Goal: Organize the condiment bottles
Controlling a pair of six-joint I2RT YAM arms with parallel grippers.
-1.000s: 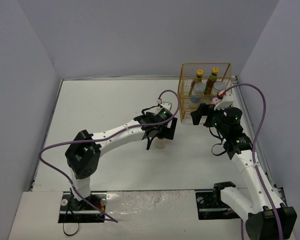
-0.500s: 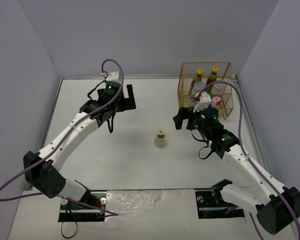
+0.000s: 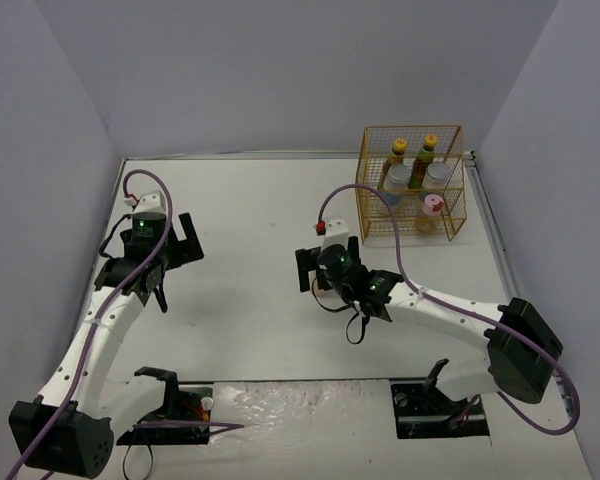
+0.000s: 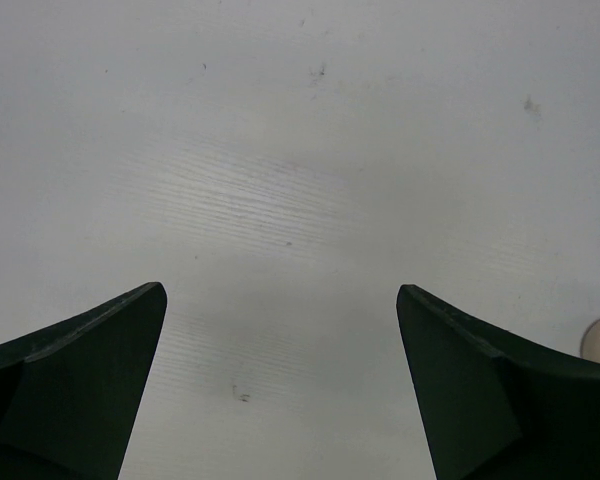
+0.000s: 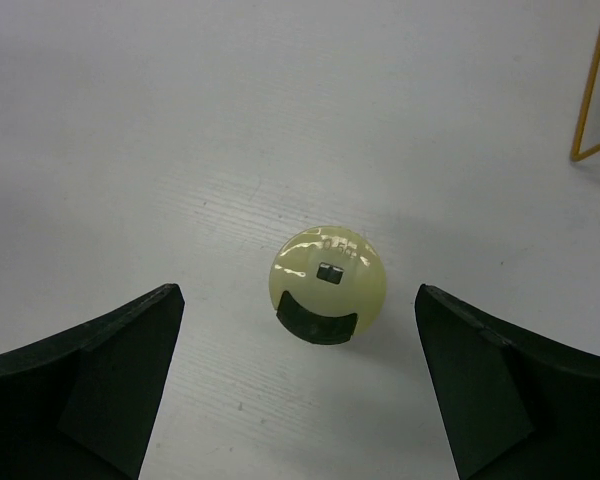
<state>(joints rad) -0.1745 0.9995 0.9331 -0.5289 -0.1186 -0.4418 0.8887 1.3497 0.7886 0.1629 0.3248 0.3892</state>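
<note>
A yellow-green-capped bottle (image 5: 328,283) stands upright on the table, seen from above in the right wrist view. My right gripper (image 5: 295,296) is open above it, one finger on each side and neither touching. In the top view my right gripper (image 3: 318,276) covers that bottle. Five condiment bottles stand in the yellow wire basket (image 3: 368,200): two tall yellow-capped ones (image 3: 399,150), two silver-lidded ones (image 3: 394,180) and a pink-capped one (image 3: 432,206). My left gripper (image 3: 186,243) is open at the table's left, and the left wrist view shows this gripper (image 4: 280,380) over bare table.
The basket stands at the back right, close to the right wall (image 3: 540,150). Its yellow corner (image 5: 592,90) shows at the right edge of the right wrist view. White table surface (image 3: 260,200) lies between the two arms.
</note>
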